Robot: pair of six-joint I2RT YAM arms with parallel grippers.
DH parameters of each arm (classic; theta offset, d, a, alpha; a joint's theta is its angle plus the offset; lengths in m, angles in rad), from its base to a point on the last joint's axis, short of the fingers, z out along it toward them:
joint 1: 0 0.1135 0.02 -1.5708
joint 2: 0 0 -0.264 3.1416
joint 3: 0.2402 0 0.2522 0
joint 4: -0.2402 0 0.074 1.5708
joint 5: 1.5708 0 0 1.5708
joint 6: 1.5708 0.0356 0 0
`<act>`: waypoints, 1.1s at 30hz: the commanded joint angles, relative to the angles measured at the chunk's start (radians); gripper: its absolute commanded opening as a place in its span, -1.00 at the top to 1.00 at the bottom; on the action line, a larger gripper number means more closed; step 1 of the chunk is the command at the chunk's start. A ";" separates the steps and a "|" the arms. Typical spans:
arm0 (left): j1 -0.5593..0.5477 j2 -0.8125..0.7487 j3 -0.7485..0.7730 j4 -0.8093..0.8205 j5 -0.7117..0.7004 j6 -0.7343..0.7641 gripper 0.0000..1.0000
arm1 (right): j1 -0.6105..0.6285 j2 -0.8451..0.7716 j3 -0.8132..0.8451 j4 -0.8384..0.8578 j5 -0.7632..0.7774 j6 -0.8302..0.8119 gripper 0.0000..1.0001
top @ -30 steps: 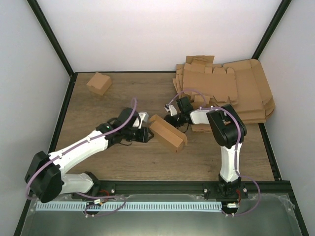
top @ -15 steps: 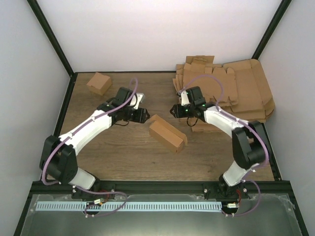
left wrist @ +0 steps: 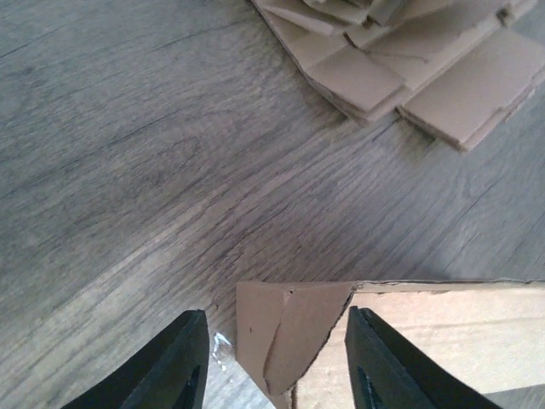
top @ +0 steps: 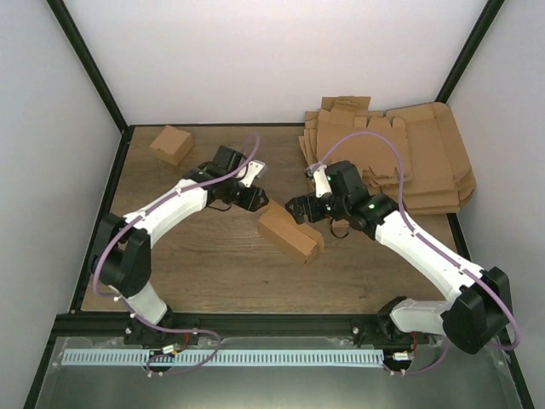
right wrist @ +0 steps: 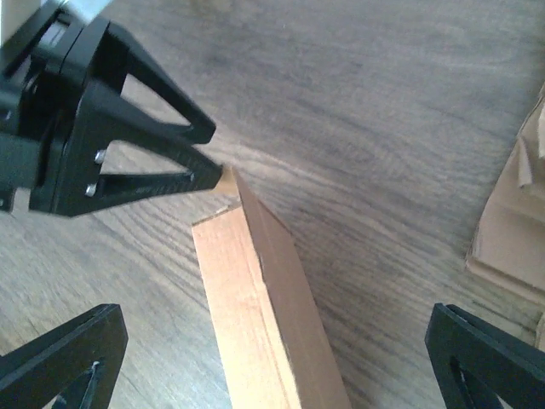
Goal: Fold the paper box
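Observation:
The paper box (top: pixel 289 234) lies on the table as a long, only partly closed brown cardboard shape, set diagonally. My left gripper (top: pixel 255 201) hovers at its far left end, open, and its fingers (left wrist: pixel 183 362) straddle a folded corner flap (left wrist: pixel 285 336) without pinching it. My right gripper (top: pixel 298 210) hangs over the box's far side, open wide. In the right wrist view the box (right wrist: pixel 264 315) runs between the spread fingertips (right wrist: pixel 64 358), clear of both. The left gripper (right wrist: pixel 128 128) shows there too, at the box's end.
A small folded brown box (top: pixel 172 143) sits at the back left. A pile of flat cardboard blanks (top: pixel 400 158) fills the back right, close behind my right arm; its edge (left wrist: pixel 400 68) shows in the left wrist view. Walls enclose the table.
My right gripper went from shut to wide open and swung over the box as its arm stretched out. My left gripper moved away from the near side to the box's far end. The box stayed put.

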 commanded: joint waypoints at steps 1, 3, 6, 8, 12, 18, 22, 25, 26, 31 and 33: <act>-0.005 0.041 0.048 -0.008 0.035 0.042 0.15 | 0.058 0.000 -0.001 -0.108 0.085 -0.007 -1.00; -0.010 0.046 0.052 -0.012 0.066 0.054 0.19 | 0.098 0.001 -0.010 -0.136 0.123 0.017 -1.00; -0.018 0.043 0.051 -0.012 0.080 0.059 0.31 | 0.119 -0.015 -0.034 -0.162 0.158 0.046 -1.00; -0.024 0.046 0.052 -0.021 0.058 0.062 0.38 | 0.120 -0.029 -0.053 -0.171 0.155 0.064 -1.00; -0.036 0.053 0.057 -0.054 0.024 0.071 0.58 | 0.122 -0.049 -0.076 -0.194 0.136 0.099 -1.00; -0.059 0.015 0.037 -0.071 -0.035 0.042 0.80 | 0.127 -0.080 -0.098 -0.223 0.120 0.133 -1.00; -0.064 -0.014 0.015 -0.065 -0.069 -0.012 0.92 | 0.130 -0.080 -0.119 -0.238 0.079 0.149 -1.00; -0.070 -0.034 -0.007 -0.054 -0.105 -0.072 0.92 | 0.142 -0.090 -0.142 -0.243 0.094 0.196 -1.00; -0.071 -0.041 -0.016 -0.048 -0.112 -0.091 0.92 | 0.142 -0.099 -0.152 -0.238 0.095 0.209 -1.00; -0.082 -0.074 -0.075 -0.011 -0.166 -0.130 0.92 | 0.143 -0.153 -0.218 -0.174 0.066 0.260 -1.00; -0.082 -0.078 -0.091 0.000 -0.171 -0.141 0.92 | 0.142 -0.161 -0.241 -0.152 0.057 0.276 -1.00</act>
